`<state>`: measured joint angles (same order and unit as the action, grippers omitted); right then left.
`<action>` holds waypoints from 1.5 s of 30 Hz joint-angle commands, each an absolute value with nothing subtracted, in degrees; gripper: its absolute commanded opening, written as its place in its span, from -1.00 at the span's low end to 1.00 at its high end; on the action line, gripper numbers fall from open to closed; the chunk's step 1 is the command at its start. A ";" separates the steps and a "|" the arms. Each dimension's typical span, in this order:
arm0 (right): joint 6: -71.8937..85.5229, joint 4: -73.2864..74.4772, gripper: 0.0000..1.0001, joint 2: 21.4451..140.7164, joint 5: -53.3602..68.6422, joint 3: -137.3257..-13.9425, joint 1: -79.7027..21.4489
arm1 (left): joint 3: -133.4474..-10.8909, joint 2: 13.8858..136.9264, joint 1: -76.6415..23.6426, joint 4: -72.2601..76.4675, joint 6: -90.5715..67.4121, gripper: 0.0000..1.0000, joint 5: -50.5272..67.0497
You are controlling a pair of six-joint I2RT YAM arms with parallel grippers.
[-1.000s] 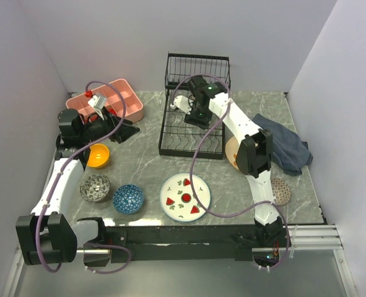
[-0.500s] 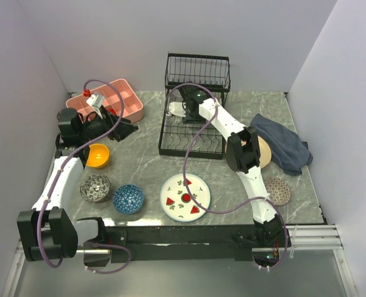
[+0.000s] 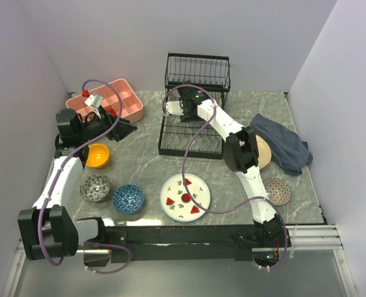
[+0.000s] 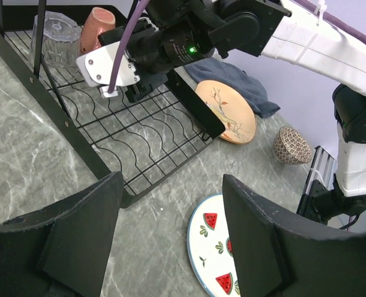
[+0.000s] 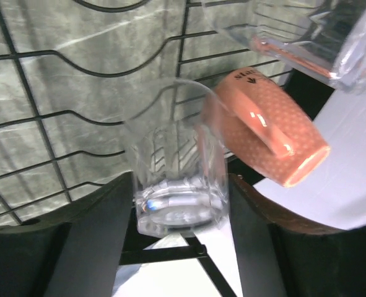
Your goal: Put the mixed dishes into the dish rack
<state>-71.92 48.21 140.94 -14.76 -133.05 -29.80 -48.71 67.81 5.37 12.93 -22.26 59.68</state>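
Three pieces are in at the back of the dish rack [image 3: 190, 154]: two clear glasses [image 5: 173, 204], and the terracotta cup [image 5: 263, 127] tipped just beside them. The right gripper [image 5: 179, 184] has its fingers spread either side of one glass; whether they touch it is unclear. The left gripper [image 4: 171, 185] hovers wide open and empty, and the watermelon plate [image 3: 185, 197] is on the table.

The dish rack [image 3: 189, 154] is black, the bowl [image 3: 98, 154] orange, the cup [image 5: 263, 133] terracotta, the tray [image 3: 128, 93] pink.
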 commanded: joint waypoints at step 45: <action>-63.28 42.29 -1.00 132.27 -12.22 -121.82 -30.59 | -47.99 68.82 4.57 12.13 -21.10 0.43 61.61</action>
<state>-63.68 42.24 130.82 -11.55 -119.37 -31.94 -45.34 67.83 4.80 14.55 -24.29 60.77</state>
